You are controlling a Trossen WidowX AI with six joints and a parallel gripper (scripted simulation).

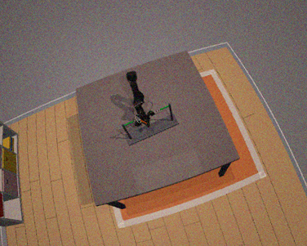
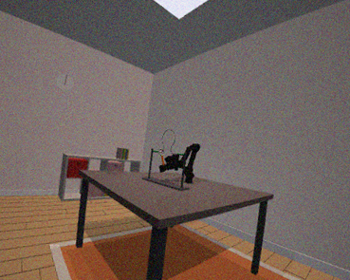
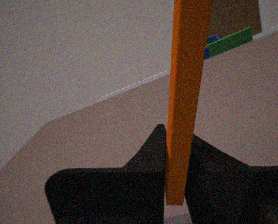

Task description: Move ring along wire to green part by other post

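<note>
My gripper [image 1: 144,123] [image 2: 163,167] [image 3: 167,130] is shut on the orange handle [image 1: 143,120] [image 2: 163,159] [image 3: 187,95], which stands upright between the fingers in the wrist view. The small pale ring [image 1: 138,119] [image 2: 162,151] is above the handle, near the inner end of the green part [image 1: 128,123] [image 2: 155,150] beside one post [image 1: 127,132] [image 2: 151,165]. It is too small to tell whether it touches the thin grey part. The other post [image 1: 171,112] [image 2: 182,177] has its own green part [image 1: 162,108]. The ring is out of the wrist view.
The thin grey wire [image 2: 168,130] rises in a tall loop between the green parts. The posts stand on a dark base plate [image 1: 136,141] on the brown table [image 1: 159,163] [image 2: 212,202]. The arm [image 1: 136,92] [image 2: 192,157] reaches in close beside the wire. A shelf [image 2: 64,183] stands beyond the table.
</note>
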